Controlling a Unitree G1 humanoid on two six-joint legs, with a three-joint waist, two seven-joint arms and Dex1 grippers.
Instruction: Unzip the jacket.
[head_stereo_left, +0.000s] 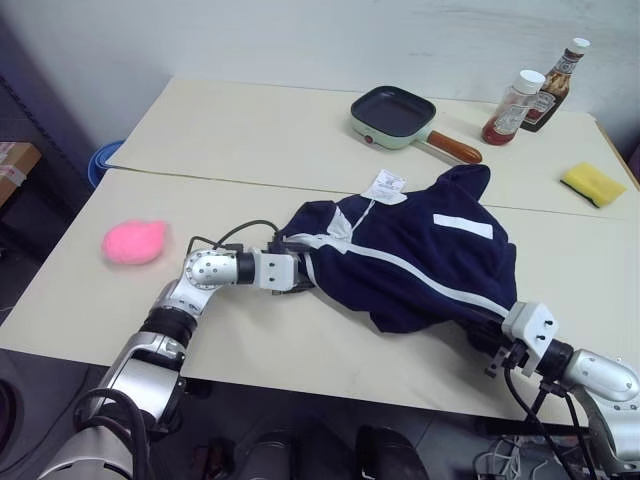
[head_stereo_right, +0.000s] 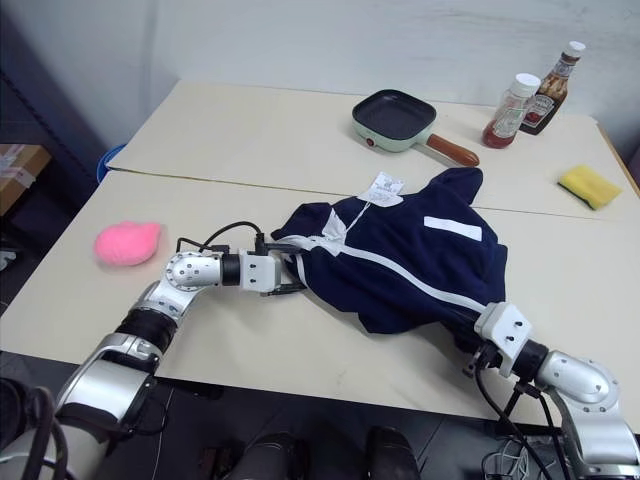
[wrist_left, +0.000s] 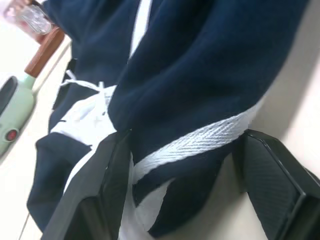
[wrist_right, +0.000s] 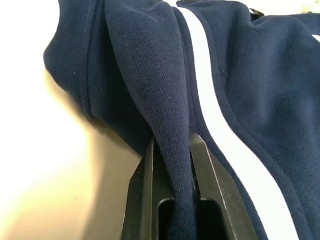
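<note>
The navy-blue jacket (head_stereo_left: 420, 260) lies crumpled across the middle of the near table, with a white zipper line, white stripes and a paper tag (head_stereo_left: 385, 186) at its collar. My left gripper (wrist_left: 185, 165) is open at the jacket's left end. Its two fingers straddle a fold with a white stripe, and a gap shows beside one finger (wrist_left: 272, 175). My right gripper (wrist_right: 176, 165) is shut on a fold of the jacket's fabric at the garment's near right corner, beside a white stripe. In the left eye view its fingers are hidden under the cloth.
A pink plush toy (head_stereo_left: 135, 242) lies left of my left arm. On the far table stand a small green pan (head_stereo_left: 392, 115), two sauce bottles (head_stereo_left: 513, 107) and a yellow sponge (head_stereo_left: 593, 182). A seam runs between the two tables.
</note>
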